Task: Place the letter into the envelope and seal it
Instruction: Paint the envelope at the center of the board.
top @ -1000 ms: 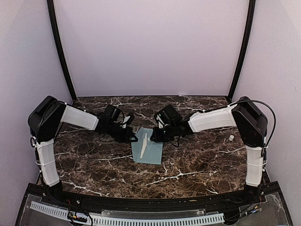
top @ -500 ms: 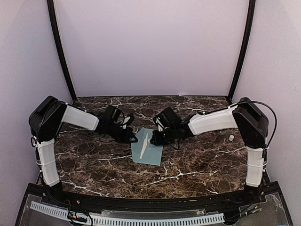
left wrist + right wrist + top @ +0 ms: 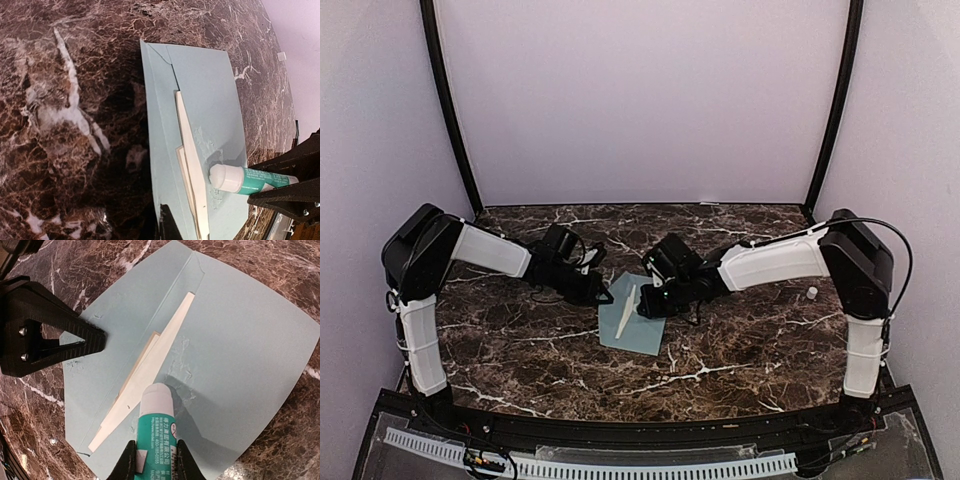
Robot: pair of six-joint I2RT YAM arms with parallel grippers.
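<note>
The pale teal envelope [image 3: 638, 325] lies flat on the marble table, also seen in the left wrist view [image 3: 205, 95] and the right wrist view [image 3: 240, 325]. The white letter [image 3: 150, 367] sits in its opening, a long edge showing [image 3: 192, 170]. My right gripper [image 3: 154, 452] is shut on a teal glue stick [image 3: 156, 427], whose white tip touches the envelope's face just right of the letter; smeared glue shows there. The stick also shows in the left wrist view [image 3: 250, 178]. My left gripper [image 3: 603, 294] looks shut, its tip [image 3: 97, 337] resting on the envelope's left part.
A small white cap [image 3: 812, 293] lies on the table at the right, near the right arm's base. Dark marble table [image 3: 520, 350] all around the envelope. Pale walls close the back and both sides.
My right gripper has moved a little nearer with the glue stick, dragging its tip across the envelope. The left gripper has stayed put; the envelope has turned slightly clockwise.
</note>
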